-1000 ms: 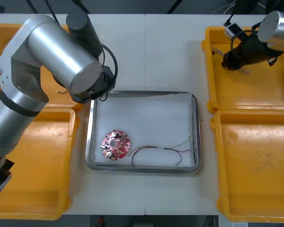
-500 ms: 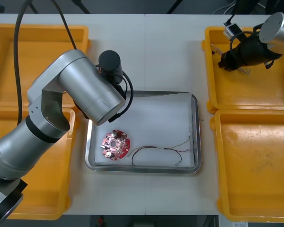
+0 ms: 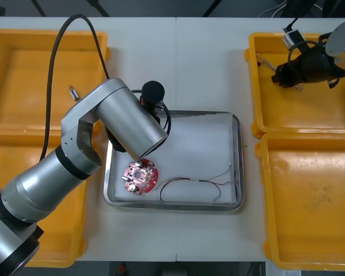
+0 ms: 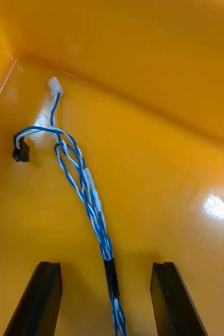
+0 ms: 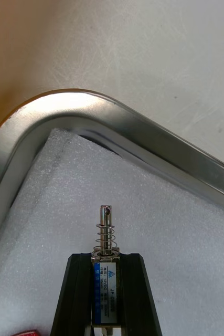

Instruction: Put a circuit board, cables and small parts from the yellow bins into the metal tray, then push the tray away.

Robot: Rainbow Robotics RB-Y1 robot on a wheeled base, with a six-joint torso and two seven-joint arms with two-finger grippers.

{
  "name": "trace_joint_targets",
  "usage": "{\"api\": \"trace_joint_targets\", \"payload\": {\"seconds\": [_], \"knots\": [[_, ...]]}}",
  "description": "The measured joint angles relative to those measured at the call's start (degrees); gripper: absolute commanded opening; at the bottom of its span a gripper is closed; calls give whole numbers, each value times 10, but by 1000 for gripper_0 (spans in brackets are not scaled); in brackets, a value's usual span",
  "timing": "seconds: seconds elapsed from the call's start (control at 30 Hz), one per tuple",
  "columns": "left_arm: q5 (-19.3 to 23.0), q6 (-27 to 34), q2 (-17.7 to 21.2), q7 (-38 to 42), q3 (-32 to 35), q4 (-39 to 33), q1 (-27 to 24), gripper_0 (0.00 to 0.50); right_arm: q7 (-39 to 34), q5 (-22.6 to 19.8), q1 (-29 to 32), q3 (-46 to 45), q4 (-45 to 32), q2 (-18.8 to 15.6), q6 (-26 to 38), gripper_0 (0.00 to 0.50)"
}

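- Since a second ago, the left arm (image 3: 132,121) has been swung off the far left yellow bin (image 3: 23,40) and brought in over the far left corner of the metal tray (image 3: 237,155).
- The right arm has been shifted only slightly over the same span. It is kept above the far right yellow bin (image 3: 259,123).
- The round red circuit board (image 3: 141,176) and the thin cable (image 3: 195,183) are found lying in the near part of the tray, in the same places as before.
- The left gripper (image 5: 105,262) is clamped on a small metal part (image 5: 106,231). The two black fingers are held apart by the width of its labelled body, and its pin and spring are left standing out beyond the fingertips.
- The part is held just above the white foam lining (image 5: 159,220), close inside the rounded corner of the tray's shiny rim (image 5: 143,128). Whether the lining is touched by it cannot be told.
- The right gripper (image 4: 106,265) is spread wide, and nothing is grasped by it.
- A twisted blue and white cable (image 4: 83,178) is seen on the bin floor (image 4: 159,173), running between the two fingers and clear of both. Its white plug and black plug lie farther out, towards the bin's corner.
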Motion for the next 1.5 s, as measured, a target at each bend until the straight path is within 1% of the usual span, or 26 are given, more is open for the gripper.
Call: {"api": "trace_joint_targets", "payload": {"seconds": [0.17, 0.2, 0.23, 0.33, 0.37, 0.4, 0.43, 0.47, 0.5, 0.53, 0.57, 0.67, 0.77, 0.93, 1.07, 1.2, 1.3, 1.33, 1.4, 1.5], "knots": [[-3, -2, 0, 0, -6, 3, 0, 4, 0, -11, 6, 0, -1, -3, -11, 470], [-3, -2, 0, 0, -8, 3, 0, 43, 0, -12, 6, 0, -1, -3, -11, 465], [-4, -2, 0, 0, -10, 3, 0, 58, 0, -12, 6, 0, -1, -3, -11, 462], [-11, -2, 0, 0, -20, 3, 0, 86, 0, -13, 7, -1, -1, -4, -12, 399], [-13, -2, 0, 0, -23, 4, 0, 103, 0, -13, 7, -1, -1, -4, -12, 347], [-15, -2, 0, 0, -26, 4, 0, 120, 0, -13, 7, -1, -1, -5, -12, 320], [-16, -2, 0, 0, -28, 4, 0, 144, 0, -13, 7, -1, -1, -5, -12, 275], [-16, -2, 0, 0, -30, 4, 0, 161, 0, -13, 8, -1, -1, -6, -12, 196], [-17, -2, 0, 0, -31, 4, 0, 194, 0, -13, 8, -1, -1, -6, -11, 88], [-17, -2, 0, 0, -32, 4, 0, 227, 0, -13, 8, -1, -1, -6, -11, 32], [-18, -2, 0, 0, -33, 4, 0, 248, 0, -13, 8, -2, -1, -6, -11, 0], [-26, -2, 0, 0, -35, 4, 0, 333, 0, -14, 9, -3, -1, -7, -9, 0], [-49, -2, 0, 0, -45, 4, 0, 386, 0, -14, 9, -4, -1, -7, -8, 0], [-55, -1, 0, 0, -51, 1, 0, 437, 4, -14, 9, -4, -3, -9, -4, 0], [-45, 23, 1, 0, -50, -25, 0, 454, 19, -14, 11, -4, -23, -18, 27, 0], [-16, 75, 5, 0, -49, -67, -4, 493, 33, -14, 15, -5, -62, -39, 70, 0], [25, 115, 16, 0, -39, -98, -14, 500, 37, -9, 17, -14, -100, -59, 121, 0], [42, 125, 20, 0, -32, -107, -18, 500, 38, -6, 18, -20, -110, -65, 136, 0], [92, 143, 34, 0, -11, -125, -29, 500, 39, -2, 19, -34, -127, -77, 169, 0], [171, 149, 61, 0, 28, -144, -52, 500, 42, 2, 19, -58, -154, -93, 218, 0]]}}
